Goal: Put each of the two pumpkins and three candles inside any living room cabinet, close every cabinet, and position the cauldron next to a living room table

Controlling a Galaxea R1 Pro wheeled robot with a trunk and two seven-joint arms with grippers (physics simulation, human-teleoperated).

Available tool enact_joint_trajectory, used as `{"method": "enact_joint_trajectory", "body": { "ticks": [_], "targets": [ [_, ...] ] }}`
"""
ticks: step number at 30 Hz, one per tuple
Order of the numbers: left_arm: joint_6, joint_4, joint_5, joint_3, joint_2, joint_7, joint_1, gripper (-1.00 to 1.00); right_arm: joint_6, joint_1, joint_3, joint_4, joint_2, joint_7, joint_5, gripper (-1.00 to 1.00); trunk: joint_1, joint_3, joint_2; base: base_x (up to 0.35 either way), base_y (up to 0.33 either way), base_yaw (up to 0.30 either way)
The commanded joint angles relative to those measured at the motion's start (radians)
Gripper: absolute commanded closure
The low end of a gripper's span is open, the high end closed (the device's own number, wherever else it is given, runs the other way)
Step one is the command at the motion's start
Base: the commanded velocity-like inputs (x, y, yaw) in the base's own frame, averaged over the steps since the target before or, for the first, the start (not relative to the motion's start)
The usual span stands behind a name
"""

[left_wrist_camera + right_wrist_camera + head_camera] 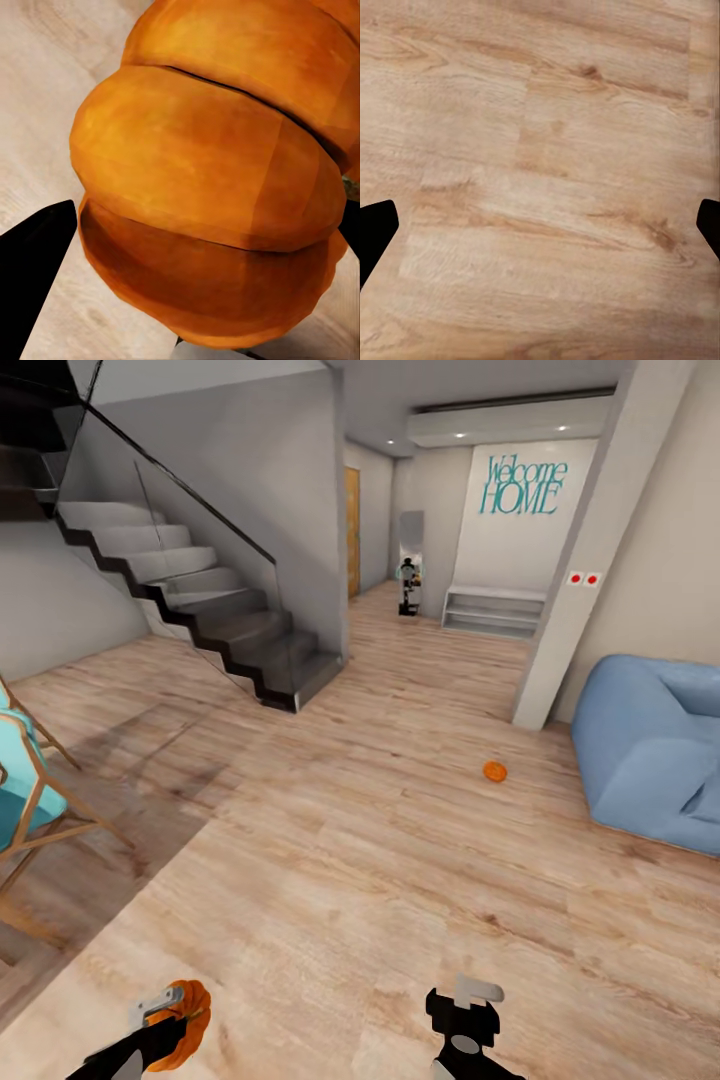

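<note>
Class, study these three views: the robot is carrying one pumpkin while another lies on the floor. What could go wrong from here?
1. The ribbed orange pumpkin bulges past the left gripper's black fingertips; it might slip during driving.
2. The second small orange pumpkin lies on the wooden floor near the blue sofa; a nudge could roll it away.
3. The open right gripper hangs empty above floorboards.

Open floor (380,880) toward far pumpkin (495,771)

Pale wood floor (380,880) — dark staircase (215,610), blue sofa (655,745).
</note>
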Motion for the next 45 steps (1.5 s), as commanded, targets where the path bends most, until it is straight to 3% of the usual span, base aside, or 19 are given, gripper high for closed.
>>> {"method": "enact_joint_trajectory", "body": {
  "ticks": [1,38,45],
  "targets": [
    [0.005,-0.003,0.002,-0.001,0.000,0.007,0.000,1.00,-0.006,-0.001,0.008,0.000,0.000,-0.004,-0.011,-1.00,0.001,-0.001,-0.001,0.331,-0.008,-0.280],
    [0.005,-0.003,0.003,-0.001,0.000,0.007,0.000,1.00,-0.006,-0.001,0.008,0.000,0.000,-0.004,-0.011,-1.00,0.001,0.017,-0.001,0.331,0.000,-0.280],
    [0.005,-0.003,0.003,-0.001,0.000,0.007,0.000,1.00,-0.006,-0.001,0.010,0.000,0.000,-0.004,-0.009,-1.00,0.001,0.018,-0.001,0.331,0.000,-0.078]
  ]
}}
